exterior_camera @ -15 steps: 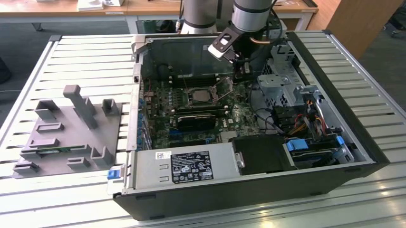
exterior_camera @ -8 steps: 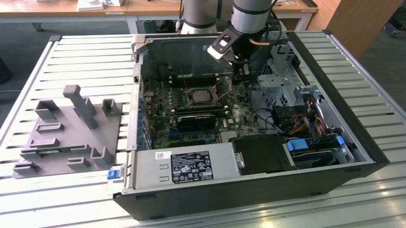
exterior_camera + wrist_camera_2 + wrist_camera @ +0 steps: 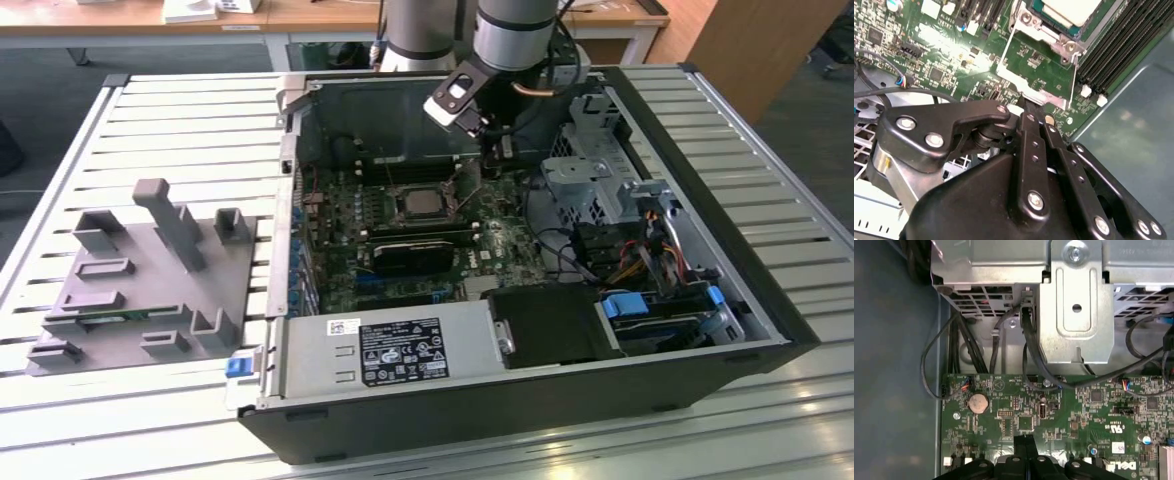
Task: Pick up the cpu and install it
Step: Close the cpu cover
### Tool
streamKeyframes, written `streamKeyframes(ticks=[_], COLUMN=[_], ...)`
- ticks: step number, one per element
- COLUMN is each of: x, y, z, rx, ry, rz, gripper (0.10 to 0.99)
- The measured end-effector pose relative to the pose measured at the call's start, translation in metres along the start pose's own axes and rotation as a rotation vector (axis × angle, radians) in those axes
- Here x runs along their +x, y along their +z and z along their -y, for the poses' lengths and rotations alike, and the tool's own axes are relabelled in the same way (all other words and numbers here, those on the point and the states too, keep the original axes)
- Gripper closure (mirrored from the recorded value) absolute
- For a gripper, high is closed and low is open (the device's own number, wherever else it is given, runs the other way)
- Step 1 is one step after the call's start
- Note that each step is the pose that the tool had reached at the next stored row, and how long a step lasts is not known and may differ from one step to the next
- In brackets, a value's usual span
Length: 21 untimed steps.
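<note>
The cpu (image 3: 427, 203), a small square chip with a silvery top, lies flat in its socket on the green motherboard (image 3: 501, 235) inside the open computer case. In the second wrist view the cpu (image 3: 1071, 10) sits beyond an opened metal socket frame (image 3: 1040, 92). My gripper (image 3: 490, 162) hangs over the board just to the exterior view's right of the socket. Its black fingers are shut together with nothing visible between them, and the gripper (image 3: 1025, 106) has its tip right at the frame's near edge. The first wrist view shows the gripper (image 3: 1025, 441) low above the board.
A grey fixture block (image 3: 147, 270) stands on the slatted table at the exterior view's left. Inside the case are a black heatsink-like block (image 3: 414, 255), the power supply (image 3: 387, 350), a metal drive cage (image 3: 601, 170) and loose cables (image 3: 641, 250). Memory slots (image 3: 1114, 55) flank the socket.
</note>
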<state>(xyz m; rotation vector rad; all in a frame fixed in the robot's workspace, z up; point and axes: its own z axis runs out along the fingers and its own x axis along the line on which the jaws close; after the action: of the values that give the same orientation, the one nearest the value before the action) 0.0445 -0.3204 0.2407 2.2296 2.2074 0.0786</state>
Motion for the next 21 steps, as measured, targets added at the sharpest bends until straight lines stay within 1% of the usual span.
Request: streamKeyframes(ticks=[3, 8, 14, 15, 19, 21], x=[0.0, -0.0001, -0.0001, -0.0001, -0.0003, -0.0003], y=[0.0005, 0.0008, 0.0009, 0.0008, 0.0012, 0.0013], z=[0.0022, 0.0079, 0.0122, 0.0144, 0.0278, 0.0331], rx=[0.0, 0.0, 0.0, 0.0, 0.0, 0.0], ry=[0.0, 0.0, 0.0, 0.0, 0.0, 0.0], rz=[0.0002, 0.0002, 0.0004, 0.0004, 0.0, 0.0004], gripper=[0.98, 0.98, 0.98, 0.98, 0.98, 0.98])
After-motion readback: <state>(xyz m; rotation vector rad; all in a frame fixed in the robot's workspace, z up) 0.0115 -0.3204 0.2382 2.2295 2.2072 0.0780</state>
